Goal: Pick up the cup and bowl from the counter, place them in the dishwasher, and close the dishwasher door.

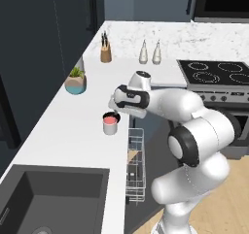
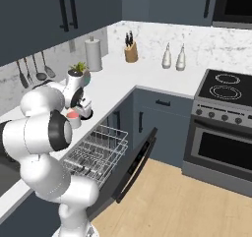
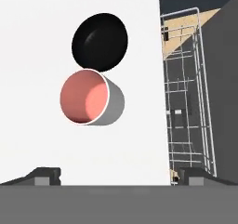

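White counter (image 3: pixel 37 56) carries our cup (image 3: pixel 90 97) and black bowl (image 3: pixel 99 42), touching, both ahead of our fingers (image 3: pixel 46 175), which stand wide and empty; dishwasher rack (image 3: pixel 188 102) lies beside the right fingertip.

The white Franka arm with dark joints folds forward and left at the elbow, wrist bent down, its two-finger gripper (image 3: pixel 116 174) hanging with dark fingertips (image 3: pixel 46 174) spread wide apart.

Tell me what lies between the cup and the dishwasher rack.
Only bare white counter. In the hand view, nothing stands between the cup and the counter's edge, beyond which the pulled-out rack sits lower; the bowl lies on another side.
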